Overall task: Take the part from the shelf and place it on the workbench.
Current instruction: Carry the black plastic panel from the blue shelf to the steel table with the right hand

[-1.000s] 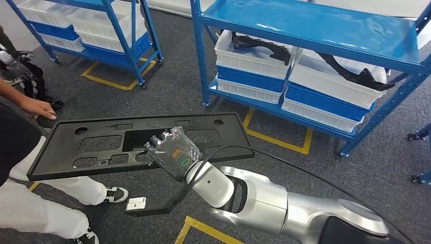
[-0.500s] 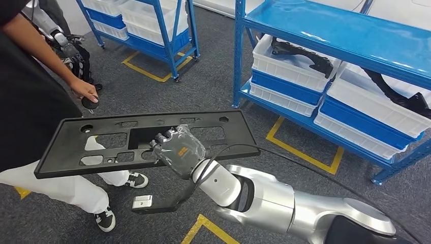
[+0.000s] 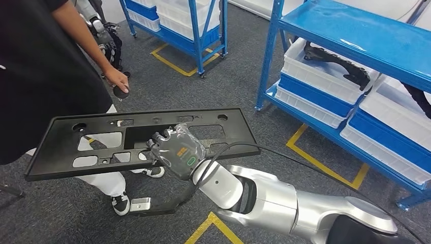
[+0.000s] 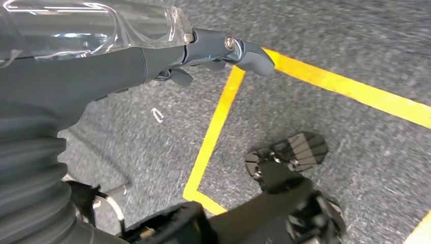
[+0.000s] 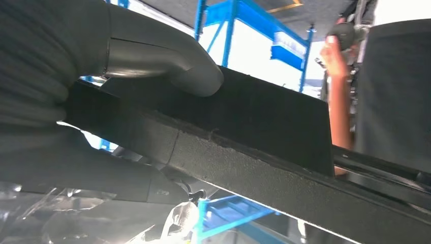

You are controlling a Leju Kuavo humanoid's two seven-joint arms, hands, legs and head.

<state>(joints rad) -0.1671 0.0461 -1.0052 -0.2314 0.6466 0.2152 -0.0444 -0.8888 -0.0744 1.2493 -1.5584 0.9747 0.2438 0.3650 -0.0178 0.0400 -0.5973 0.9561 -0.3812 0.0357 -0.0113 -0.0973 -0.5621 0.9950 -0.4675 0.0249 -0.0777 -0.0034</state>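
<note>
The black part (image 3: 137, 140) is gripped by the right hand (image 3: 175, 150) at frame centre; shelves have slid rightward (camera turning), probably toward the workbench.

The part (image 3: 137, 140) was matte black, the right hand (image 3: 175, 152) grey under clear wrap with an orange patch, the arm silver, the shelf (image 3: 356, 38) bright blue with white-and-blue bins – all over speckled dark grey floor (image 3: 244, 81) marked with yellow tape lines (image 3: 325, 165).

Person (image 3: 40, 76) – yellow floor tape (image 3: 315, 157).
</note>
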